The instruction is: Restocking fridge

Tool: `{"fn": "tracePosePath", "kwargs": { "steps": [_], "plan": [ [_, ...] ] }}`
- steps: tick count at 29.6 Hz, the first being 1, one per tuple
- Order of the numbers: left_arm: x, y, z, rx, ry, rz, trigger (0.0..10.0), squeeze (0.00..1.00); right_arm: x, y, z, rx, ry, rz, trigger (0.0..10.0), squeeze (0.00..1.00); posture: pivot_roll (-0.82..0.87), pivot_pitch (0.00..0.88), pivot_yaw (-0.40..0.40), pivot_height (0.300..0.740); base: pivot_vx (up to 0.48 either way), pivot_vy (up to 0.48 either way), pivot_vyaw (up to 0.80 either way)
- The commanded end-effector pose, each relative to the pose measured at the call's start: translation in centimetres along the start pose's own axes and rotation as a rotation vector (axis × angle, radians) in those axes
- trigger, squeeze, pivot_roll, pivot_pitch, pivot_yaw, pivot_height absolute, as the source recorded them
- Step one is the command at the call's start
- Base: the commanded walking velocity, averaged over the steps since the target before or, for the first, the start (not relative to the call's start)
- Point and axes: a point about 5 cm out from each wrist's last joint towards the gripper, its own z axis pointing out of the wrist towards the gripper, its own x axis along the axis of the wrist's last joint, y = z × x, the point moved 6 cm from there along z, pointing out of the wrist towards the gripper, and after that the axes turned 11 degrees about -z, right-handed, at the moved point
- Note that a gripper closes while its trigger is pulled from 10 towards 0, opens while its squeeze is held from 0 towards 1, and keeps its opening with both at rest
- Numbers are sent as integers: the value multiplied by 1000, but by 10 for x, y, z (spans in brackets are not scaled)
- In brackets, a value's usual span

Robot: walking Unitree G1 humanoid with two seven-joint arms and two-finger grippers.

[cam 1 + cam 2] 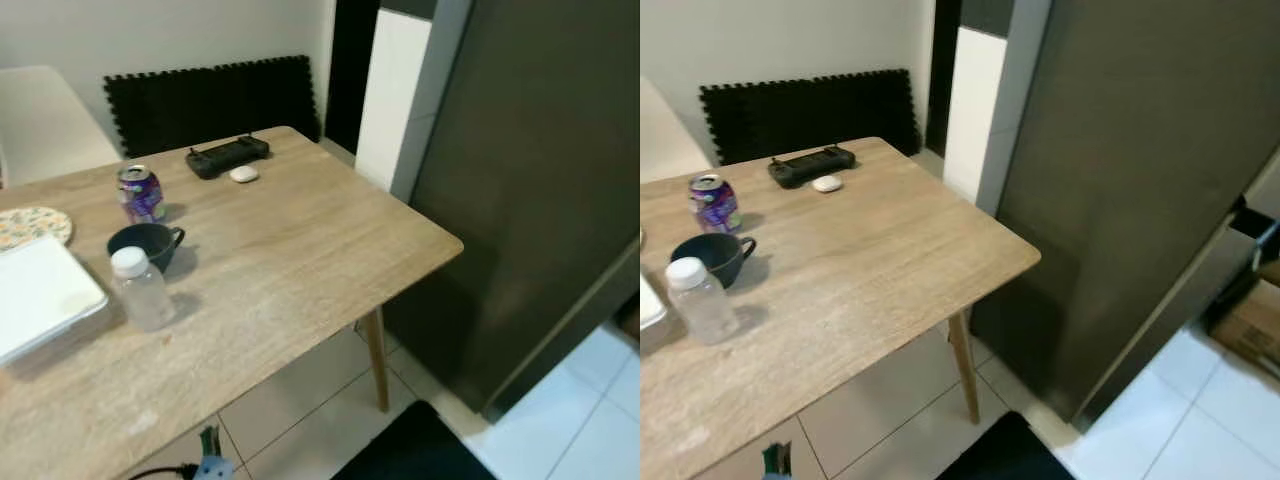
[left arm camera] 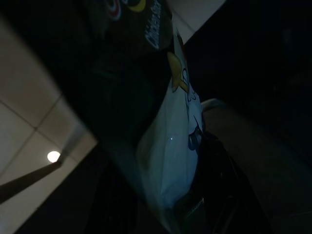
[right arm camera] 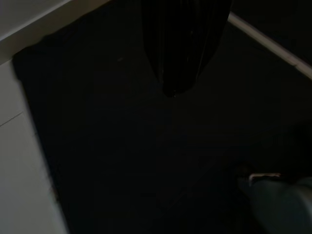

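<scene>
A white plastic snack bag printed with a cartoon duck (image 2: 170, 151) hangs right in front of the left hand in the dim left wrist view; whether that hand grips it cannot be told. The right hand's state is also hidden in darkness. On the light wooden surface (image 1: 300, 250), a clear plastic bottle with a white cap (image 1: 140, 290) stands near the left edge, just beside a dark blue mug (image 1: 148, 243) and a purple drink can (image 1: 140, 193). The tall dark grey fridge (image 1: 540, 180) stands closed beyond the surface's right corner.
</scene>
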Motion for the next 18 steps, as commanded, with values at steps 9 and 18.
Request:
{"fn": "tracePosePath", "kwargs": {
  "steps": [9, 18],
  "plan": [
    [6, 12, 1, -46, 13, 21, 10000, 0, 10, -3, 1, -6, -2, 5, 10000, 0, -73, 0, -13, 740, 0, 0, -800],
    [6, 13, 1, -55, 14, 23, 10000, 0, 32, -12, 3, 2, 25, 4, 10000, 0, -75, 0, -11, 740, 0, 0, -800]
  ]
}}
